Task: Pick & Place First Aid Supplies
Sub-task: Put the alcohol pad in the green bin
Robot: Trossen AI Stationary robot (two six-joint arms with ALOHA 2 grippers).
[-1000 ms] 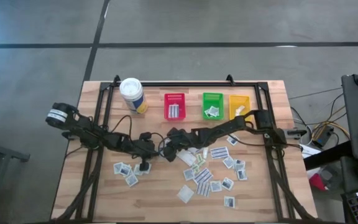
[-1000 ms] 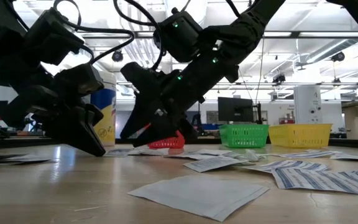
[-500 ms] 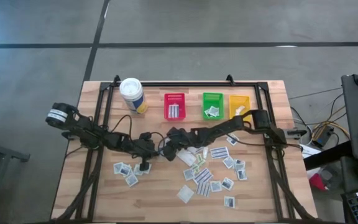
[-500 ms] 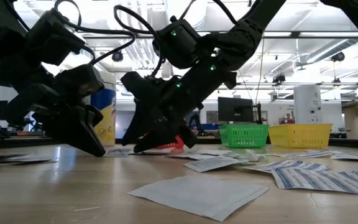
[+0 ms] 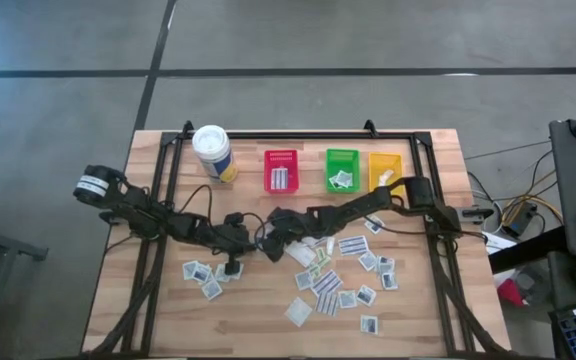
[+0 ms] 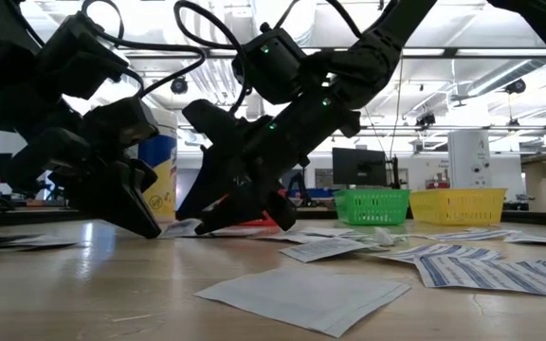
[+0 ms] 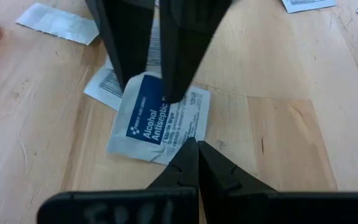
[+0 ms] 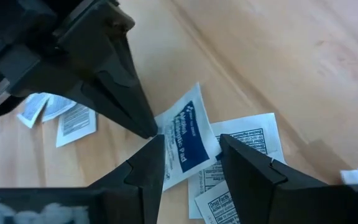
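Both dark arms meet near the middle of the light wooden table (image 5: 158, 300). The left gripper (image 7: 194, 163) has its two fingers pressed together, nothing between them, tips on the wood right at the edge of a small flat white paper packet with a dark-blue printed panel (image 7: 160, 118). The right gripper (image 8: 188, 163) stands with its fingers partly open, straddling that same blue-panel packet (image 8: 188, 134) from the opposite side, tips down at the table and gripping nothing.

Compared with a second ago, the right gripper (image 6: 240, 204) is lower in the low view: its fingertips now reach down to the packets by the left gripper (image 6: 145, 223), and the red bin behind it, visible earlier, is now almost entirely hidden. From above, the right arm's wrist has barely moved. The left arm looks unchanged.

Seen from above, the contested packet lies at table centre, under the two grippers. The other white packets (image 5: 326, 283) are scattered from 4 to 6 o'clock of centre, with a small cluster (image 5: 200, 276) at 7 o'clock. Along the 12 o'clock edge stand a red plastic bin (image 5: 281, 157), a green plastic bin (image 5: 342, 156) and a yellow plastic bin (image 5: 385, 160), each holding a few packets, and a white cylindrical canister with a yellow label (image 5: 213, 150) at 11 o'clock.
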